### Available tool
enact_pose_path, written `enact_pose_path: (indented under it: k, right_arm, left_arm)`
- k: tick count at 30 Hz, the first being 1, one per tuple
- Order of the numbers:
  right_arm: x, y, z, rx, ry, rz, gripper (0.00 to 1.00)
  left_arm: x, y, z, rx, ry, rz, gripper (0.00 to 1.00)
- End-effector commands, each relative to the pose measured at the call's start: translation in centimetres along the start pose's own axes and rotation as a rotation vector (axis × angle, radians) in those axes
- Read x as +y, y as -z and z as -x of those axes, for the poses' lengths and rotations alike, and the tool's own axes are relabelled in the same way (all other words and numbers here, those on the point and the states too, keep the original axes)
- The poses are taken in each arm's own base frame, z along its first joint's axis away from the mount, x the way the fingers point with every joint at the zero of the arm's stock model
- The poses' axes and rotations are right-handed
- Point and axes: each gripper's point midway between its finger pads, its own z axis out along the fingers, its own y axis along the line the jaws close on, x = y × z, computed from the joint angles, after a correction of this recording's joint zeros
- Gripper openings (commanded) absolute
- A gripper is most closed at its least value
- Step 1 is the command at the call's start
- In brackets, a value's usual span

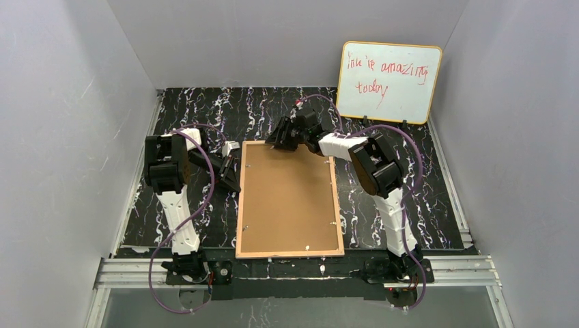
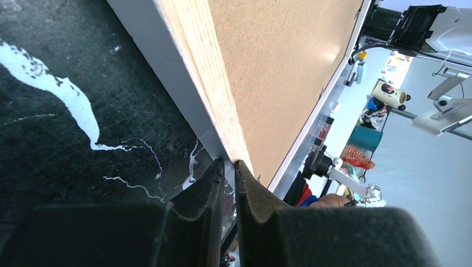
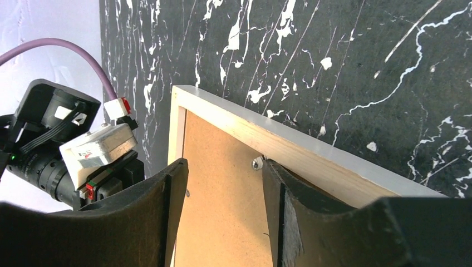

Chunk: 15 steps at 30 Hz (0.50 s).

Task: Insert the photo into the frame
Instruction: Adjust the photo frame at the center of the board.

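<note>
The frame (image 1: 239, 205) lies face down in the middle of the table, tan wood rim up, with a brown backing board (image 1: 287, 198) filling it. The photo is hidden. My left gripper (image 1: 231, 174) is low at the frame's left edge. In the left wrist view it (image 2: 229, 163) is shut, its tips touching the wood rim (image 2: 206, 83) and white side. My right gripper (image 1: 281, 140) hovers over the far edge. In the right wrist view it (image 3: 222, 162) is open above the board, one finger beside a small metal tab (image 3: 257, 163) on the rim (image 3: 300, 153).
An orange-rimmed whiteboard (image 1: 389, 82) with red writing leans against the back wall at the right. The black marbled mat (image 1: 423, 198) surrounds the frame. Grey walls close in on both sides. A metal rail (image 1: 293, 268) runs along the near edge.
</note>
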Motion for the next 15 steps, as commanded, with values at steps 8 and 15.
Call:
enact_pose_path:
  k: [8, 15]
  right_arm:
    - [-2.0, 2.6, -1.9, -0.026, -0.07, -0.1, 0.63]
    - [-2.0, 0.8, -1.9, -0.011, -0.087, -0.065, 0.63]
  left_arm:
    - [2.9, -1.2, 0.6, 0.029, -0.126, 0.09, 0.09]
    - [3.0, -1.3, 0.4, 0.034, -0.131, 0.092, 0.09]
